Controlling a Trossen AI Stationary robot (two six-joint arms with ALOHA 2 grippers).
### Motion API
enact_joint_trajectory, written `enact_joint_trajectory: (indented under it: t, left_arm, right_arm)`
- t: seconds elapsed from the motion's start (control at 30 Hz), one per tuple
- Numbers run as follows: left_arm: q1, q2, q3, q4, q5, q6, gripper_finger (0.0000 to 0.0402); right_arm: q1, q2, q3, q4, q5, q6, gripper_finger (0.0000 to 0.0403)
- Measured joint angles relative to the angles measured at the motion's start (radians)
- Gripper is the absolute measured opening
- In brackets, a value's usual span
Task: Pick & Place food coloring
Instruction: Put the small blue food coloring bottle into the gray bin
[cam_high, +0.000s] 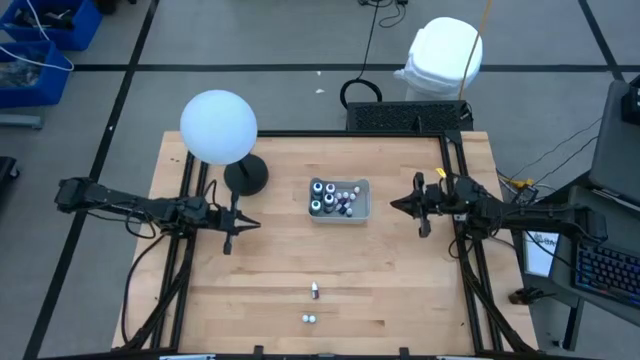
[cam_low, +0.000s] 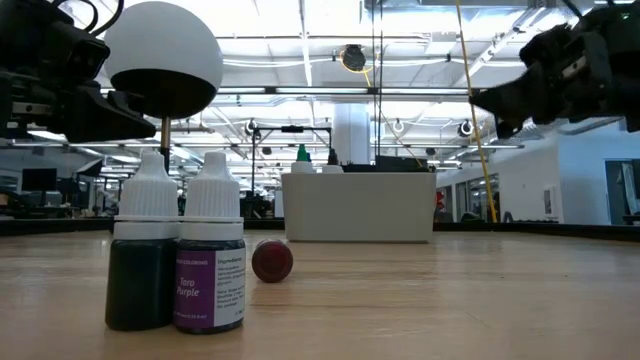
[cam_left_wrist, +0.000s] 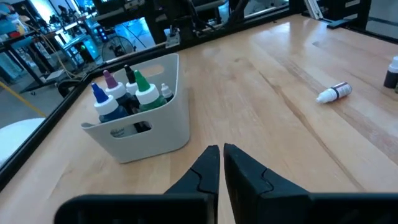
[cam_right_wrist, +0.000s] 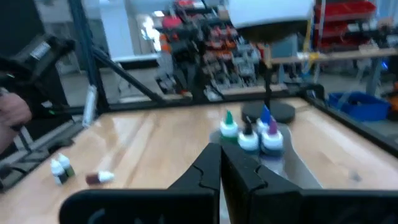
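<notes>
Wooden table (cam_high: 400, 290) seen from above. Left claw (cam_high: 243, 224) hovers left of centre, fingers nearly together w/ a thin gap, holding nothing. Grey bin (cam_high: 339, 201) at centre holds several food coloring bottles (cam_high: 329, 196). Two bottles stand near the front edge, one lies just beyond. Right claw (cam_high: 398, 205), clenched & empty, hovers right of the bin.

Bright overhead lighting throughout, though the right wrist view is motion-blurred.
</notes>
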Motion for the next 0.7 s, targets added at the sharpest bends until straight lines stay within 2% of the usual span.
enact_joint_trajectory:
  t: [0.13, 0.3, 0.53, 0.7]
  left_arm:
    - [0.0, 0.0, 0.0, 0.003, 0.0, -0.005, 0.0035]
    - [0.0, 0.0, 0.0, 0.008, 0.0, -0.017, 0.0036]
    - [0.0, 0.0, 0.0, 0.029, -0.001, -0.06, 0.0037]
    - [0.0, 0.0, 0.0, 0.061, 0.0, -0.161, 0.0037]
  right_arm:
    - [0.079, 0.023, 0.026, 0.037, 0.072, -0.005, 0.0]
    - [0.198, 0.112, 0.103, 0.031, 0.14, -0.03, 0.0]
    - [0.37, 0.325, 0.242, -0.018, 0.28, -0.081, 0.0]
    - [0.519, 0.5, 0.267, 0.05, 0.309, -0.16, 0.0]
